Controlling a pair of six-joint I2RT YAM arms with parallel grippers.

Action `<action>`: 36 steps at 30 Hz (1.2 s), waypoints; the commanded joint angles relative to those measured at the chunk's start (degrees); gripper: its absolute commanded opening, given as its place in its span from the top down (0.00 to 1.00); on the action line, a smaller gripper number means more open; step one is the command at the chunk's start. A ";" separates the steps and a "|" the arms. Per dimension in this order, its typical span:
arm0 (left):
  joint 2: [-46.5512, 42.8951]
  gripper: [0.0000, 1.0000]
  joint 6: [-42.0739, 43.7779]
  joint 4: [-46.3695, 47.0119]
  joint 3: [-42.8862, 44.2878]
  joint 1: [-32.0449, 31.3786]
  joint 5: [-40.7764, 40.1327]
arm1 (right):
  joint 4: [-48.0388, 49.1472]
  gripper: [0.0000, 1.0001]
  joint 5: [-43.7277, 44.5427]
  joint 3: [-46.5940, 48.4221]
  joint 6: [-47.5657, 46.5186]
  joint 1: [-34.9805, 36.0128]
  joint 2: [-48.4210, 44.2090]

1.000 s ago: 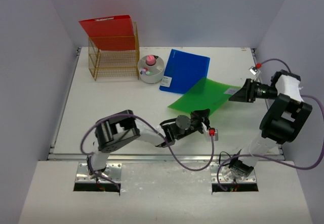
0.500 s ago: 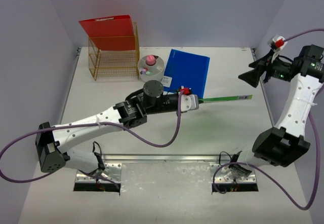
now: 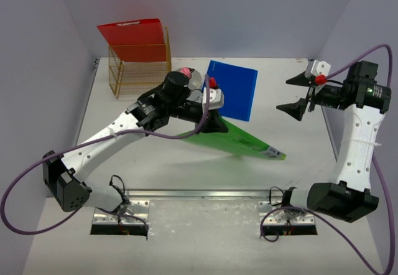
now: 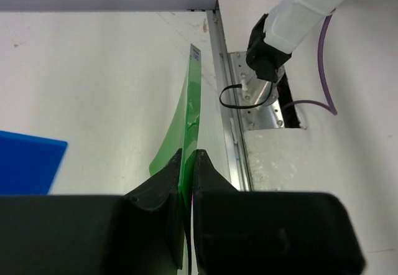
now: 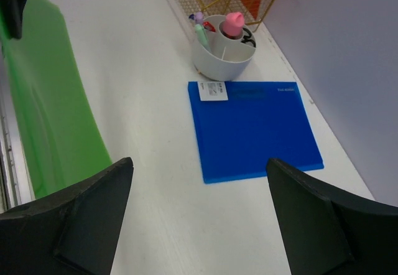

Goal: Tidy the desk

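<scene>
My left gripper (image 3: 216, 122) is shut on a green folder (image 3: 239, 141) and holds it in the air over the middle of the white desk (image 3: 124, 144). The folder hangs slanting down toward the front right. In the left wrist view the folder (image 4: 186, 132) is pinched edge-on between my fingertips (image 4: 188, 158). My right gripper (image 3: 297, 94) is open and empty, raised above the desk's right side. A blue folder (image 3: 232, 88) lies flat at the back middle, also in the right wrist view (image 5: 252, 125).
A gold wire rack (image 3: 140, 69) with a red folder (image 3: 134, 38) in it stands at the back left. A white round pen holder (image 3: 189, 83) with a pink item sits beside it, also in the right wrist view (image 5: 222, 50). A metal rail (image 3: 199, 193) runs along the near edge.
My left arm has swung back and left, lifting the green folder and tilting it so it hangs slanted. My right gripper has risen and turned, still open.
</scene>
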 commanded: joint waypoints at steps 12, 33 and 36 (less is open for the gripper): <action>5.60 1.00 -24.85 15.89 -2.68 15.87 24.41 | -10.90 0.14 2.19 -15.54 -9.98 2.53 -4.13; 8.02 1.00 -16.36 6.39 0.58 17.02 21.04 | -3.32 0.13 10.17 -18.66 8.19 22.42 -2.19; 7.82 1.00 -15.58 5.66 1.06 17.02 20.82 | 0.91 0.13 13.70 -18.88 13.11 28.35 -1.47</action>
